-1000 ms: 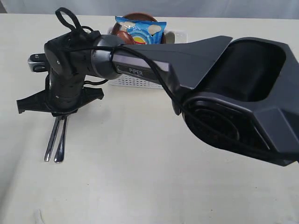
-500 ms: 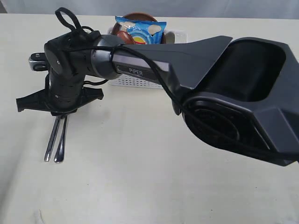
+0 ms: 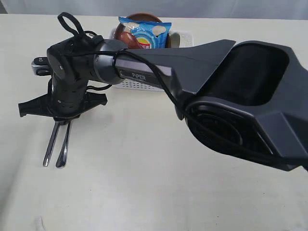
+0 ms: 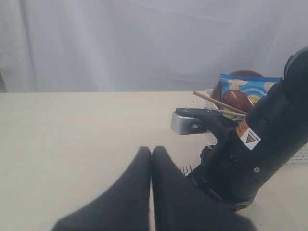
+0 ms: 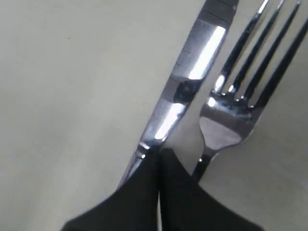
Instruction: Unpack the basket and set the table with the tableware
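From where I stand, the dark grey right arm (image 3: 159, 72) reaches in from 3 o'clock across the cream-white tabletop (image 3: 144, 187) and points down at about 9 o'clock. Under it a shiny steel knife (image 5: 192, 72) and a shiny steel fork (image 5: 236, 110) lie flat side by side, close but apart, with their handles running towards 6 o'clock. The right gripper (image 5: 159, 155) has its fingers pressed together with nothing between them. Its tip sits over the gap between the knife and the fork's neck, and I cannot tell whether it touches either. The white perforated plastic basket (image 3: 137, 85) stands at 12 o'clock, partly behind the arm. A blue chip bag (image 3: 144, 31) lies on top of it, a small brown round plate (image 3: 139, 17) shows behind the bag, and wooden chopsticks (image 4: 219, 102) poke out. The left gripper (image 4: 151, 153) hovers over bare tabletop, its fingers pressed together and empty.
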{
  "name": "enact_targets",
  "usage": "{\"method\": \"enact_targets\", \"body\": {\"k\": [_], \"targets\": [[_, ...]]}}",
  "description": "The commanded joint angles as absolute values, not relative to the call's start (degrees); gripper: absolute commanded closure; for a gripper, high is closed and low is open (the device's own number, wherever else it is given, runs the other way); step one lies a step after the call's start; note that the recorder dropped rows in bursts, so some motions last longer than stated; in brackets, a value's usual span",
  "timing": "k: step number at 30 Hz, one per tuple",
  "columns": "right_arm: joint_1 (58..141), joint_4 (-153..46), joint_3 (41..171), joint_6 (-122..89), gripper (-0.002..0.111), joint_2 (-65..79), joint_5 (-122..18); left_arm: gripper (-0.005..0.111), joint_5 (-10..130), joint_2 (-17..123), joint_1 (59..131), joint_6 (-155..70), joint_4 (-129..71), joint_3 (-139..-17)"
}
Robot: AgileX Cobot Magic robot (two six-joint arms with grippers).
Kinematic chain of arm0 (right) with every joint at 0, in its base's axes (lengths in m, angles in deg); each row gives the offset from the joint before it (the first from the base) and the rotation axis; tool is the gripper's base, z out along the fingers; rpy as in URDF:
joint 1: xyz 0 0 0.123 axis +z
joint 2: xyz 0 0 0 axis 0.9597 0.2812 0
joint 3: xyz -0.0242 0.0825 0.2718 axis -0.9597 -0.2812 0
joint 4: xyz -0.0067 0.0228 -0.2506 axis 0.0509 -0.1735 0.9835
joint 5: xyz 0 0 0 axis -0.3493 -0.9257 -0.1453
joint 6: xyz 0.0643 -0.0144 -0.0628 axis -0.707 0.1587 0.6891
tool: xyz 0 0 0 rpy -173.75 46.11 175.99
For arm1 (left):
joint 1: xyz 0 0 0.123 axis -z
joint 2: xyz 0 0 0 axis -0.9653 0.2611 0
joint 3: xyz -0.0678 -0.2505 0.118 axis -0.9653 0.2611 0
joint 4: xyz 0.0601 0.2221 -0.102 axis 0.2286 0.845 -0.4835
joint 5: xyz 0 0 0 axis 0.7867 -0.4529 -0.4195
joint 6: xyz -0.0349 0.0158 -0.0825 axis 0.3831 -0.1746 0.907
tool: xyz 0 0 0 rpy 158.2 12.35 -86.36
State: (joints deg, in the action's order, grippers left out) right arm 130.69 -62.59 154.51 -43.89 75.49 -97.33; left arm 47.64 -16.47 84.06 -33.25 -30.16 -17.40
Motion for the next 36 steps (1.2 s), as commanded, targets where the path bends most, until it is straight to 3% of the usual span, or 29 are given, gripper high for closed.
{"method": "enact_targets", "body": {"k": [1,36], "targets": [[130.4,-61.9,154.6,-43.9,0.109,75.6,-97.5,0.107,48.0,-16.7,84.1,-33.3,-30.4,-17.2],[130.4,-59.0,154.6,-45.7,0.109,73.7,-101.6,0.107,48.0,-16.7,84.1,-33.3,-30.3,-17.2]]}}
